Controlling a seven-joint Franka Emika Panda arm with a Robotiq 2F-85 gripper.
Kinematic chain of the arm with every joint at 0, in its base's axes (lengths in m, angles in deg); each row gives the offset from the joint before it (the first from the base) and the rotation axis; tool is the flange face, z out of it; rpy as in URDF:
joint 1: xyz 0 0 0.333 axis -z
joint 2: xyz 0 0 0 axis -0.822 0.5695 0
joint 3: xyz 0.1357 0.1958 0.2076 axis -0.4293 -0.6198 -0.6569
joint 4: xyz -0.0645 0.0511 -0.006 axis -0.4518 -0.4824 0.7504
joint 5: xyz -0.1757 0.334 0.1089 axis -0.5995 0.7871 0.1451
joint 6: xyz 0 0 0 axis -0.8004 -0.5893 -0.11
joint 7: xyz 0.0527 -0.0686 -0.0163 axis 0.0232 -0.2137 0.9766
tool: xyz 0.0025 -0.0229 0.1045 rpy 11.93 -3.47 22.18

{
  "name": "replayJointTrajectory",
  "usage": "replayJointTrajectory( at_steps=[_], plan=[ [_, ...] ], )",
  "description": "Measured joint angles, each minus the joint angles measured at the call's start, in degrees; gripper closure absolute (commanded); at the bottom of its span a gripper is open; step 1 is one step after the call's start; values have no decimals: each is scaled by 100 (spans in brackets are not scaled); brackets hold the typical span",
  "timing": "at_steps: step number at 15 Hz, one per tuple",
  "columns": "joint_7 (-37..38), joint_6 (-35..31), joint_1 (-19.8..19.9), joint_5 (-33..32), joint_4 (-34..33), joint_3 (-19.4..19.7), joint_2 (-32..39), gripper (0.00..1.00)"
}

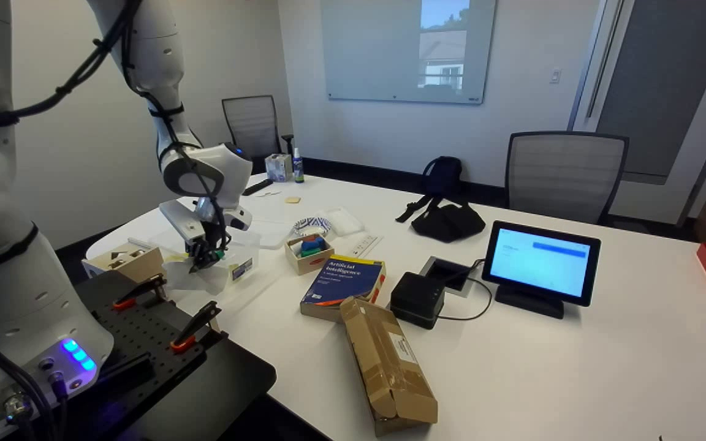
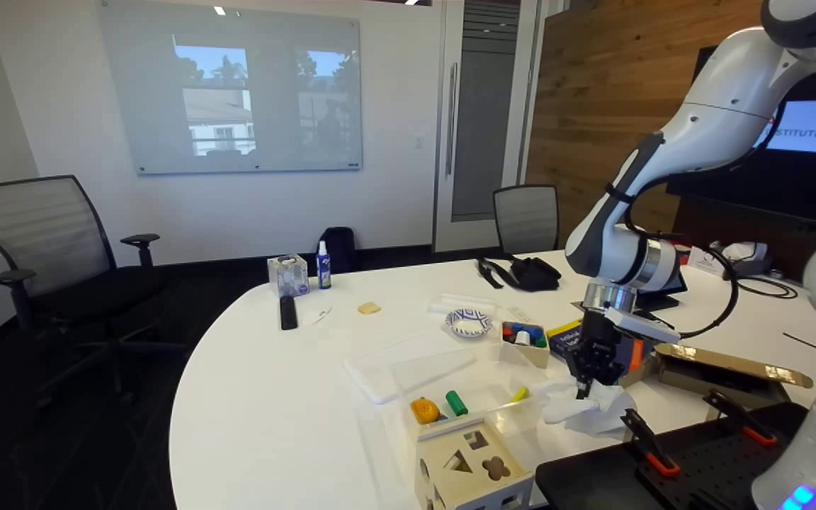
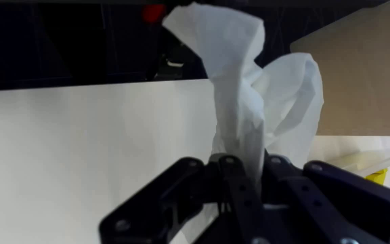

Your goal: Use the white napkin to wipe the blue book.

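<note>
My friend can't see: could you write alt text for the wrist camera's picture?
A black robot gripper pinches a crumpled white napkin, seen against a white tabletop and a dark area at the top. Part of a beige box shows at right.

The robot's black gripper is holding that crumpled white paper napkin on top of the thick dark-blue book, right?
The gripper does hold the white napkin, but not on top: an exterior view shows it clearly apart from the blue book.
</note>
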Motion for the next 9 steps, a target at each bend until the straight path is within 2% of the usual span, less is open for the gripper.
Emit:
replayJointTrajectory(
  at_steps=[3, 5, 6, 7, 9],
  plan=[
    [-271, -536, -360, 900, 130, -26, 101, 98],
    [-350, -1070, -404, 1318, 144, -211, 267, 98],
    [-353, -1313, -404, 1455, 143, -296, 360, 68],
    [-353, -1511, -404, 1546, 143, -361, 449, 65],
    [-353, -1733, -403, 1589, 142, -437, 606, 51]
  ],
)
